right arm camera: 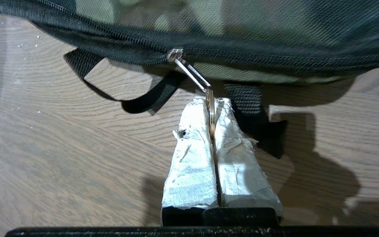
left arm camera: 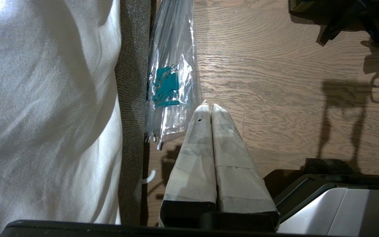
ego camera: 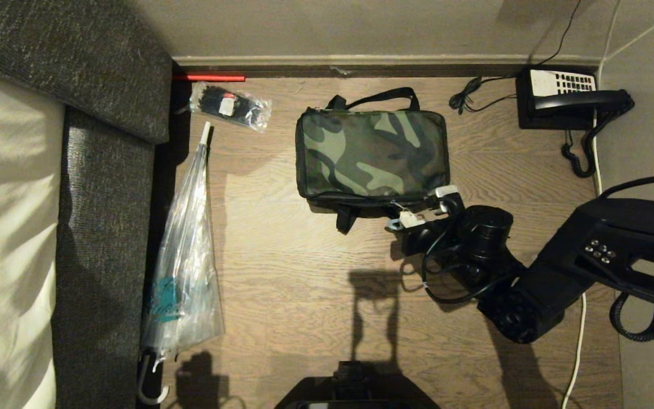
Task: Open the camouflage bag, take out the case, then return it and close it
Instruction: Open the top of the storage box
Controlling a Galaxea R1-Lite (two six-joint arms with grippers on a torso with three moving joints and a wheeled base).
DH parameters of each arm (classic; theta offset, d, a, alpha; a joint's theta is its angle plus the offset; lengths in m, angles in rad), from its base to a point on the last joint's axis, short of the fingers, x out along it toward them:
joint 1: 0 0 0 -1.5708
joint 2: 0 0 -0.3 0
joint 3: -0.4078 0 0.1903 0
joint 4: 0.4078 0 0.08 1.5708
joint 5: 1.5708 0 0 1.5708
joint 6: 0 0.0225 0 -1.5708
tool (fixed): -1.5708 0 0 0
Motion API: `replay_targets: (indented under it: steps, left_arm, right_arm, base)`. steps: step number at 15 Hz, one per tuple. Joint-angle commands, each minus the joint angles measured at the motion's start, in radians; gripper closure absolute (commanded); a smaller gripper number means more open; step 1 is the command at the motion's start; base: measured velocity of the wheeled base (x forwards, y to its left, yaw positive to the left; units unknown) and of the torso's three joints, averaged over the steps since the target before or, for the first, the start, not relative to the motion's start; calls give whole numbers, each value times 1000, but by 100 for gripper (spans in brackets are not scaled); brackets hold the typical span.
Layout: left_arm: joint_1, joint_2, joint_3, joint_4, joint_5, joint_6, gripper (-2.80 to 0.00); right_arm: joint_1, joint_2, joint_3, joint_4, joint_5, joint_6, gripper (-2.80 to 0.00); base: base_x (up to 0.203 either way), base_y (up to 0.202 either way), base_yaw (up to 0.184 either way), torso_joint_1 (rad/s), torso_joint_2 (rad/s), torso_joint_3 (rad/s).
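The boxy soft camouflage bag (ego camera: pixel 372 156), green-and-black on top with black sides and straps, lies on the wood-grain floor (ego camera: pixel 304 284) near the far wall, its lid down. The right wrist view shows the grip: the right gripper (right arm camera: pixel 211 98), its fingers wrapped in white tape, is pinched together on the thin metal zipper pull (right arm camera: pixel 194 74) at the bag's near edge, the pull drawn out at a slant from the slider. From the head view the same gripper (ego camera: pixel 426 213) sits at the bag's near right corner, and the pull itself can just be made out there.

The left gripper (left arm camera: pixel 212 107) appears only in its own wrist view, its taped fingers pressed together on nothing, hanging above the floor beside a clear plastic umbrella (left arm camera: pixel 171 75) that lies along the grey sofa (ego camera: pixel 105 227).

The flat black case shows in no view. A black desk telephone (ego camera: pixel 565 99) stands in the floor's far right corner, and a small clear packet of black ties (ego camera: pixel 229 106) lies by the far left corner.
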Motion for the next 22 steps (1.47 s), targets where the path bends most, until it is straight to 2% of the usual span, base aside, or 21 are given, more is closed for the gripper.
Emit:
replay_targets:
  steps: [1,9,22]
  left_arm:
    - [0,0,0,0,0,-1,0]
    - [0,0,2,0,0,-1,0]
    - [0,0,2,0,0,-2,0]
  right_arm:
    - [-13,-19,16,-6,11,0,0]
    - [-47,-61,108,-11,49,2,0]
    - [-173,-97,160,29,131,-6,0]
  base:
    - [0,0,0,0,0,0]
    - [0,0,0,0,0,0]
    - [0,0,0,0,0,0]
